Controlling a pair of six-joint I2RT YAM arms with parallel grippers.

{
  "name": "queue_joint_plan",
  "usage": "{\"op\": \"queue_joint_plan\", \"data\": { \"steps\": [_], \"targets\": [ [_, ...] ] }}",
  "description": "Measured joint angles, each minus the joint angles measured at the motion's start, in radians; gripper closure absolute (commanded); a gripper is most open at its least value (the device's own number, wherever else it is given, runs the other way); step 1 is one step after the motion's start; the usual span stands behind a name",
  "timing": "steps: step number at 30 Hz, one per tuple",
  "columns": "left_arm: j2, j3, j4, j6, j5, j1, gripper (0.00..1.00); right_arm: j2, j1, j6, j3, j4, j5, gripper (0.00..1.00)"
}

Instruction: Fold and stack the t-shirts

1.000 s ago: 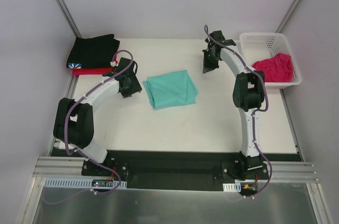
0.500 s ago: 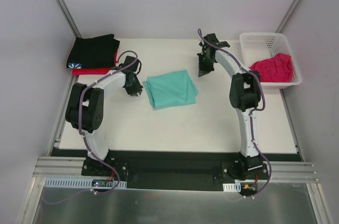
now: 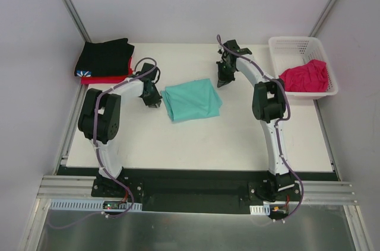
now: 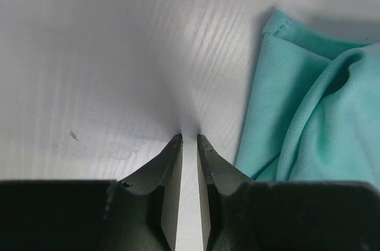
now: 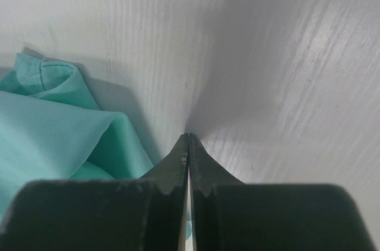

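A folded teal-green t-shirt (image 3: 191,99) lies mid-table. My left gripper (image 3: 153,101) is low at its left edge; in the left wrist view the gripper (image 4: 189,137) has only a narrow gap, is empty, and has its tips at the table, with the teal cloth (image 4: 309,114) just to the right. My right gripper (image 3: 221,82) is at the shirt's far right corner; in the right wrist view it (image 5: 189,136) is shut and empty beside the teal cloth (image 5: 53,126). A black t-shirt (image 3: 107,56) lies on a red one (image 3: 104,79) at the far left. A magenta-pink t-shirt (image 3: 306,76) lies in the basket.
The white lattice basket (image 3: 297,41) stands at the table's far right corner. Grey walls close in both sides and the back. The arm bases sit on the black rail at the near edge.
My left gripper has moved down at the teal shirt's left edge, its elbow swinging in. My right gripper has moved left and nearer, down to the shirt's far right corner.
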Motion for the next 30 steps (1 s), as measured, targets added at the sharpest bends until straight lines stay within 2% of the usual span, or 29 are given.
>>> {"op": "queue_joint_plan", "data": {
  "steps": [17, 30],
  "targets": [
    [0.139, 0.18, 0.024, 0.005, 0.04, -0.002, 0.9, 0.012, 0.041, 0.036, 0.018, 0.019, -0.067, 0.99],
    [0.2, 0.259, 0.041, 0.004, 0.061, -0.035, 0.93, 0.016, 0.081, 0.093, 0.03, 0.037, -0.103, 0.99]
  ]
}}
